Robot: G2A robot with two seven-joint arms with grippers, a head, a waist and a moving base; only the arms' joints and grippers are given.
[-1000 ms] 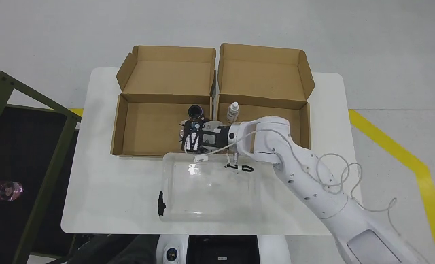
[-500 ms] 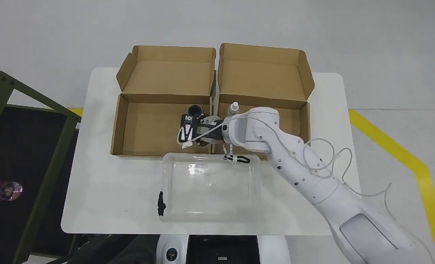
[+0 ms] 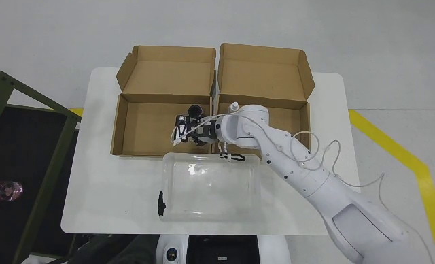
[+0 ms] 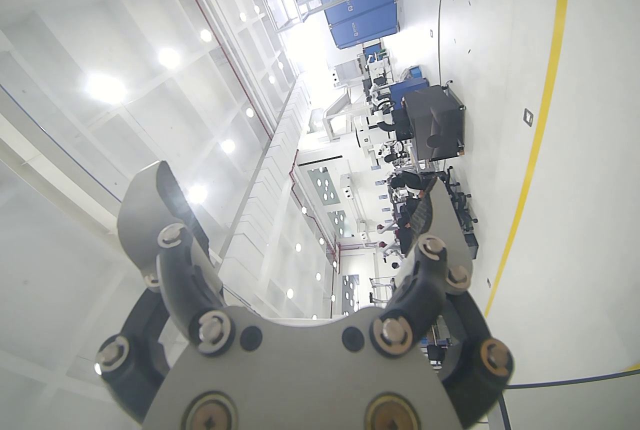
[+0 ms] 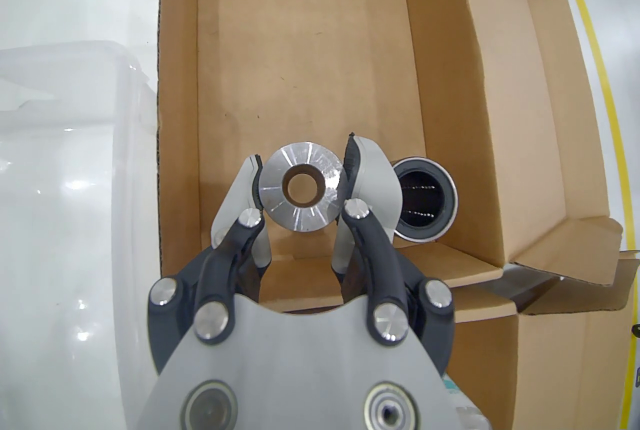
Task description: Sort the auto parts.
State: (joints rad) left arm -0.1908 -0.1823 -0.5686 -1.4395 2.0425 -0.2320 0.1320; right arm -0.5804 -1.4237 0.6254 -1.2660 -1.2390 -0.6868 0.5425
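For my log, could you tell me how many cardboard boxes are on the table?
2. The first box lies under the metal ring in the right jaws; the second box adjoins it, partly beneath that arm.

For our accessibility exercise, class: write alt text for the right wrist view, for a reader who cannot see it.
The right gripper grips a silver metal ring above an open cardboard box. A dark cylindrical part sits in that box.
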